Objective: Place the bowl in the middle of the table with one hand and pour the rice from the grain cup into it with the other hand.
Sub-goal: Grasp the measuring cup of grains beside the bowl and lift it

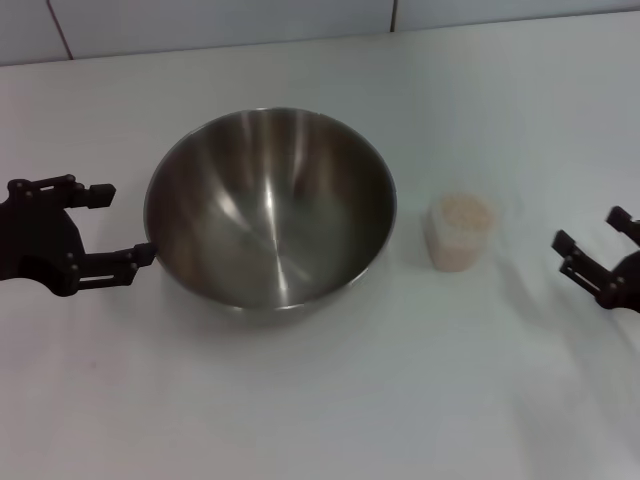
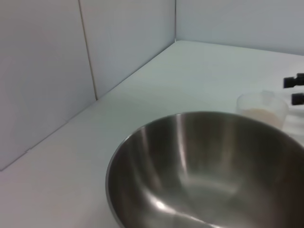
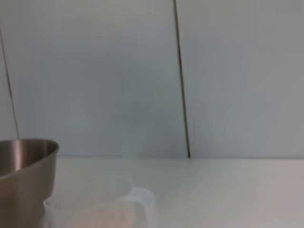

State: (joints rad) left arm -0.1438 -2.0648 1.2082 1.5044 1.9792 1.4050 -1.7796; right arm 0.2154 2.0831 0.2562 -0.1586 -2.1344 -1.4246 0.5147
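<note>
The steel bowl stands upright on the white table, a little left of the middle. It holds nothing. My left gripper is open just left of the bowl, with one fingertip at the bowl's rim. The clear grain cup stands right of the bowl and holds pale rice. My right gripper is open and empty, right of the cup and apart from it. The left wrist view shows the bowl, the cup and the right gripper's tips far off. The right wrist view shows the bowl's side and the cup.
A white tiled wall runs along the table's far edge. It also shows in the left wrist view and the right wrist view.
</note>
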